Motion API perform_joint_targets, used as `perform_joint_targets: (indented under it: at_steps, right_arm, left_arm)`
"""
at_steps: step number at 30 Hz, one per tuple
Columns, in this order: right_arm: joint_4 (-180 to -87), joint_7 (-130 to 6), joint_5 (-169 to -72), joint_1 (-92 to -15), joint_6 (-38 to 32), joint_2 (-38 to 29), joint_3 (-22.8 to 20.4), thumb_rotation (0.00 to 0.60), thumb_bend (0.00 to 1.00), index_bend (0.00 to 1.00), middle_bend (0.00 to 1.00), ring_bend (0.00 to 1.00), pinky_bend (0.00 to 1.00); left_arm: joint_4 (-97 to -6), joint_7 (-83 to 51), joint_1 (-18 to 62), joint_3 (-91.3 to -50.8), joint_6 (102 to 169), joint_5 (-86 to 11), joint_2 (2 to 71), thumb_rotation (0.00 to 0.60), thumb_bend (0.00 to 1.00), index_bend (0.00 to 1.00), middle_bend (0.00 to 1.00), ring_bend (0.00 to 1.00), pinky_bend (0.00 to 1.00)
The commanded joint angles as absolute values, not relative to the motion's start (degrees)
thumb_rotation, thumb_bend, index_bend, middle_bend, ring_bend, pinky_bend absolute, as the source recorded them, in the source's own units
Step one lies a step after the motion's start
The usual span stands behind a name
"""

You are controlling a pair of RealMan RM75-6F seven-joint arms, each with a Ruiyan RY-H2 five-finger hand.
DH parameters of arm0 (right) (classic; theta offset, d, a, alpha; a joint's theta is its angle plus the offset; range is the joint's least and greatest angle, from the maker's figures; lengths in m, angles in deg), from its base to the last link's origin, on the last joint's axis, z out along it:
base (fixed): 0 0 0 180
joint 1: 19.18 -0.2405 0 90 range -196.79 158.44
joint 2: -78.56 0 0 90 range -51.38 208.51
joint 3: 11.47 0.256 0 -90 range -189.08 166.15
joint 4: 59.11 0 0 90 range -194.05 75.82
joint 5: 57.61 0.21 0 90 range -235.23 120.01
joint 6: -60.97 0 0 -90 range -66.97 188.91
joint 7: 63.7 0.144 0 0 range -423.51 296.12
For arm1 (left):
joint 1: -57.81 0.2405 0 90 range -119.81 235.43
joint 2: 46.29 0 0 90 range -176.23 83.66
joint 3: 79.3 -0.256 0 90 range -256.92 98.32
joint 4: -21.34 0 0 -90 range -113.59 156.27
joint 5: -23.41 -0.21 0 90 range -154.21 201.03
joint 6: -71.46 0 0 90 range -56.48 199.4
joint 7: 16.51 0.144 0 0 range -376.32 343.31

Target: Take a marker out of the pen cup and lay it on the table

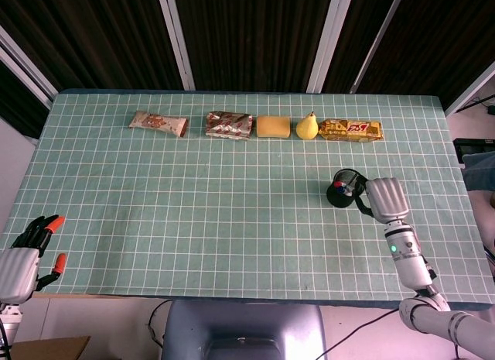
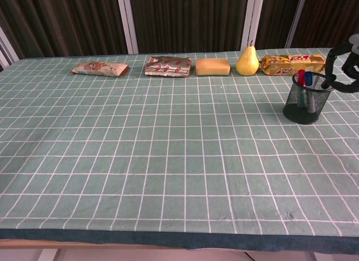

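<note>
A black mesh pen cup (image 1: 343, 190) (image 2: 305, 100) stands at the right of the green gridded table, holding a red marker (image 2: 301, 79) and a blue marker (image 2: 308, 79) upright. My right hand (image 1: 382, 197) (image 2: 343, 62) hovers at the cup's right rim, its dark fingers (image 2: 331, 67) curved over the rim and nearly closed. My left hand (image 1: 29, 246) hangs off the table's front left corner, fingers spread and empty; the chest view does not show it.
Along the far side lie a snack wrapper (image 1: 158, 123), a red-and-silver packet (image 1: 229, 125), a yellow sponge block (image 1: 273, 127), a pear (image 1: 308, 127) and a gold biscuit pack (image 1: 351, 130). The table edge (image 1: 247, 300) runs along the front.
</note>
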State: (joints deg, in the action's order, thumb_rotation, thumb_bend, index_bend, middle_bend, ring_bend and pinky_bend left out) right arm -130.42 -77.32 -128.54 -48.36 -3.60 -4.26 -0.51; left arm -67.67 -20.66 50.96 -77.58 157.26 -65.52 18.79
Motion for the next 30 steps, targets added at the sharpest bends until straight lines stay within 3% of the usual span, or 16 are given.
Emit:
perform_joint_targets:
  at_steps: [1, 8, 18, 30]
  right_arm:
    - [-130.04, -77.24, -128.71, -48.39, -3.66, -4.46, -0.58, 0.600, 0.53, 0.63, 1.00, 1.00, 1.00]
    - [-129.26, -77.19, -128.78, -48.34, -3.81, -4.82, -0.59, 0.600, 0.56, 0.68, 1.00, 1.00, 1.00]
    - [-131.13, -76.25, -130.27, -47.46, -6.88, -3.74, -0.15, 0.600, 0.86, 0.78, 1.00, 1.00, 1.00]
    - [-151.07, -82.68, -138.73, -43.21, -19.05, 3.81, -1.28, 0.600, 0.92, 0.82, 1.00, 1.00, 1.00]
  left_arm:
    - [-67.68, -20.66, 50.96, -77.56, 157.22, -65.44, 18.79, 0.600, 0.47, 0.15, 0.11, 0.07, 0.27]
    - [-67.72, -20.80, 50.92, -77.48, 157.10, -65.26, 18.73, 0.600, 0.47, 0.15, 0.11, 0.07, 0.27]
    - [-67.71, -20.83, 50.88, -77.51, 157.00, -65.31, 18.72, 0.600, 0.47, 0.15, 0.11, 0.07, 0.27]
    - [-67.82, -20.95, 50.97, -77.53, 157.22, -65.45, 18.61, 0.600, 0.47, 0.15, 0.11, 0.07, 0.27]
